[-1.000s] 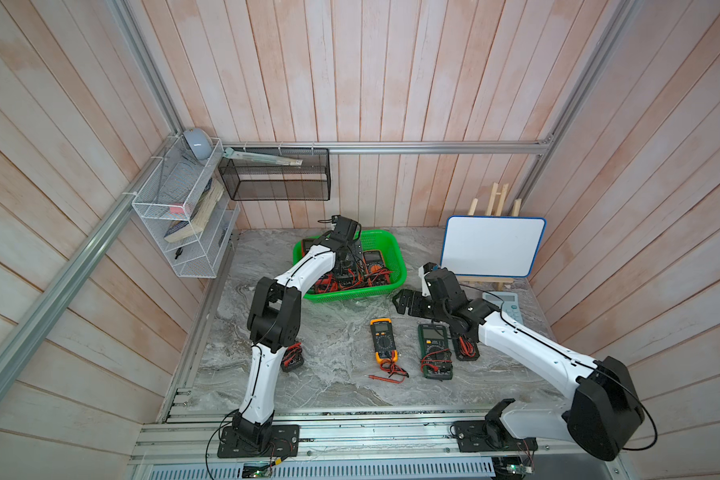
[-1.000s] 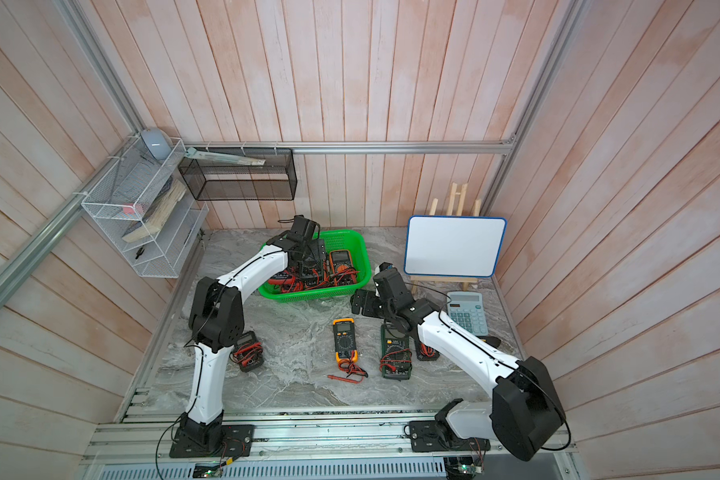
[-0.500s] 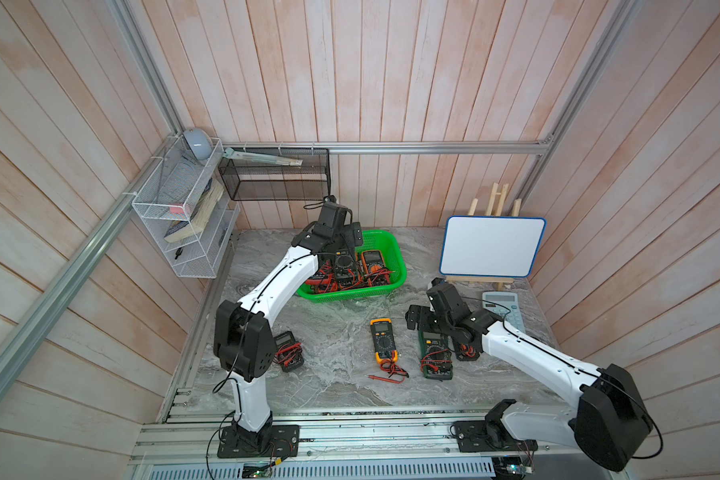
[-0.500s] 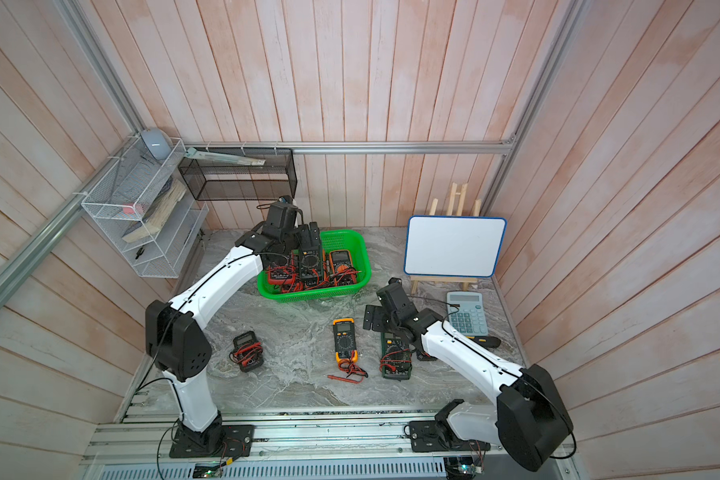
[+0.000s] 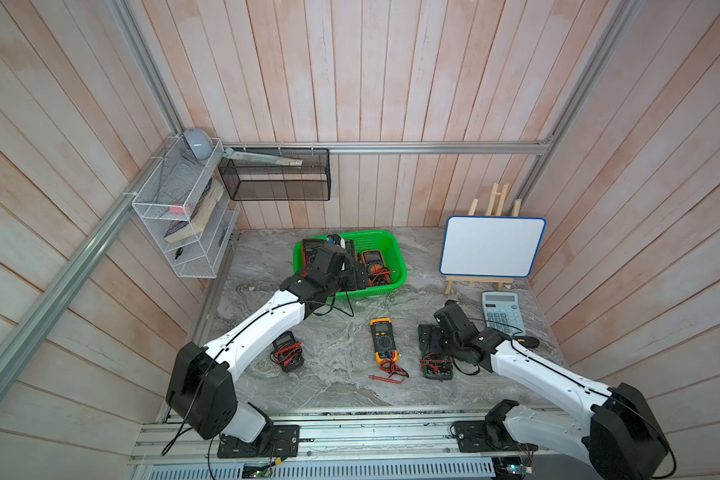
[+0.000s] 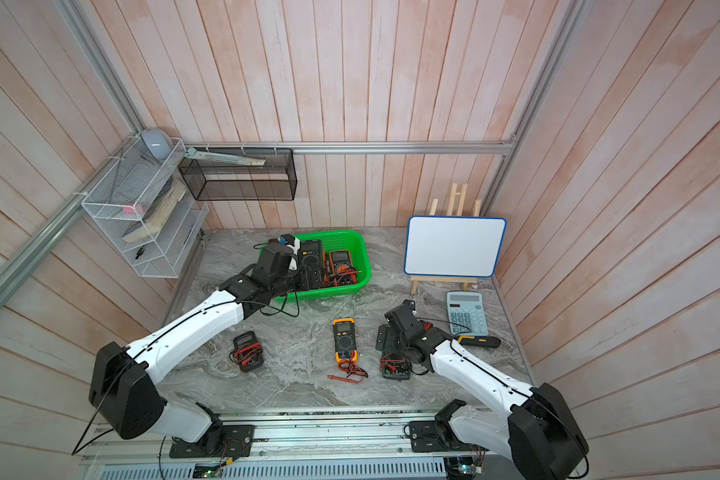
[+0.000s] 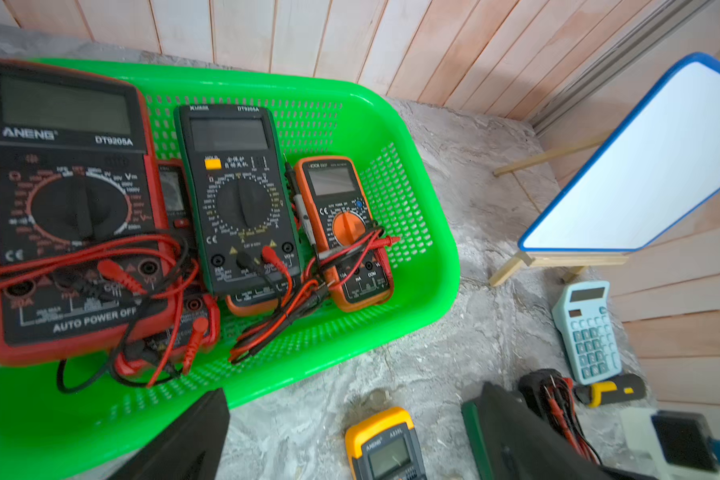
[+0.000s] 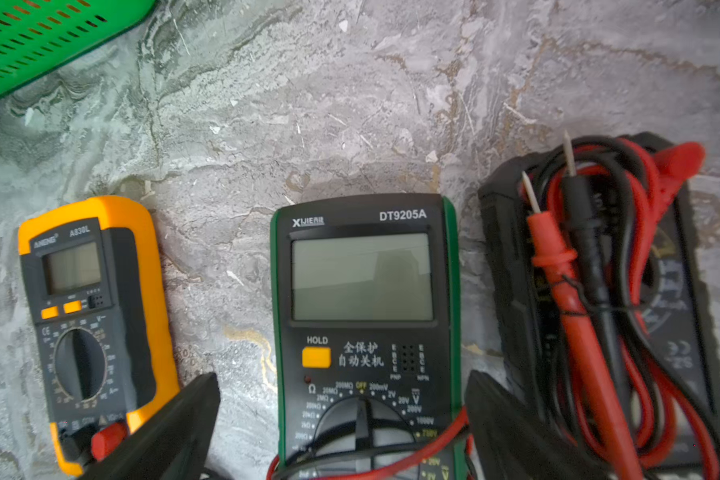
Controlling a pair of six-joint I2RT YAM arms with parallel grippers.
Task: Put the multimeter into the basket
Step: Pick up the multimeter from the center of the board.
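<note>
My left gripper (image 7: 354, 390) hung released, holding nothing, over the front edge of the green basket (image 5: 385, 239), where several multimeters (image 7: 238, 199) lay. My right gripper (image 8: 341, 376) stood spread wide astride the green-cased multimeter (image 8: 362, 274), which lay flat on the tabletop (image 5: 341, 386) in front of the basket, not in it, beside a yellow multimeter (image 5: 383, 340).

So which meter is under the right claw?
The green-edged meter, framed by the open right gripper; the yellow meter and the wire-wrapped black meter lie beside it.
</note>
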